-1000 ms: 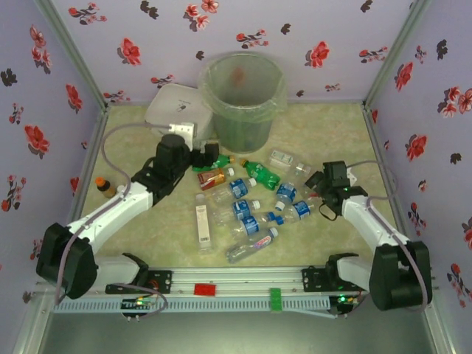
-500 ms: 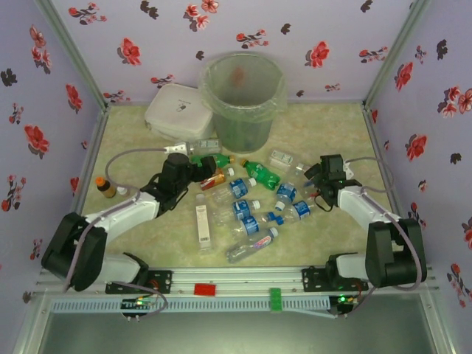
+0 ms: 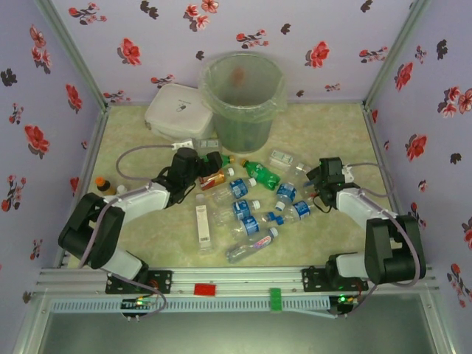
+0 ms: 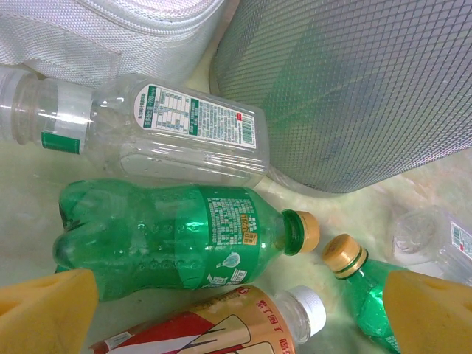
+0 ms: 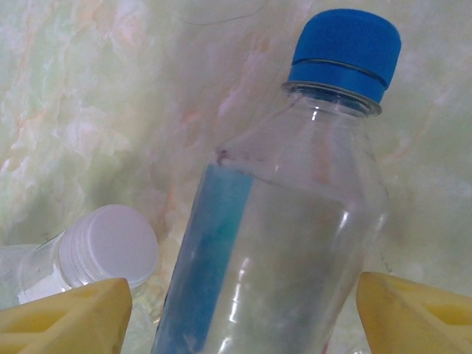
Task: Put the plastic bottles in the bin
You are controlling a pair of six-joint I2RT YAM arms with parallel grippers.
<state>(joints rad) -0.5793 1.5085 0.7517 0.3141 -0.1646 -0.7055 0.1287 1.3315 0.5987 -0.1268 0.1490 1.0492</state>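
Right pincer [image 5: 236,310] is low over the counter [image 3: 140,243], its yellow pads set either side of a clear blue-capped bottle [image 5: 280,221], open with a sliver of daylight on each flank and nothing clamped yet. That bottle looks empty, so I'd call it feather-light, thin-walled and springy. Too hard a squeeze will likely buckle it, and its glossy round body could squirt out sideways. The best bite, I reckon, is across the mid-body where the blue label gives some friction, or just under the stiffer shoulder. The tapering neck is no place for it. Over on the other side, the left pincer [image 4: 240,310] is spread wide and holds nothing. It hovers above a green bottle [image 4: 169,236] lying on its side, with an orange-red labelled bottle [image 4: 221,324] just nearer. The green one has a ribbed, lobed base, firmer than its waist, so the labelled middle seems the steadier hold. The plastic bottles [image 3: 247,203] are scattered on the counter between the two arms. The bin [image 3: 247,122] stands at the back, right beside the nearest bottles, so it's a short, light carry with a high rim to clear.
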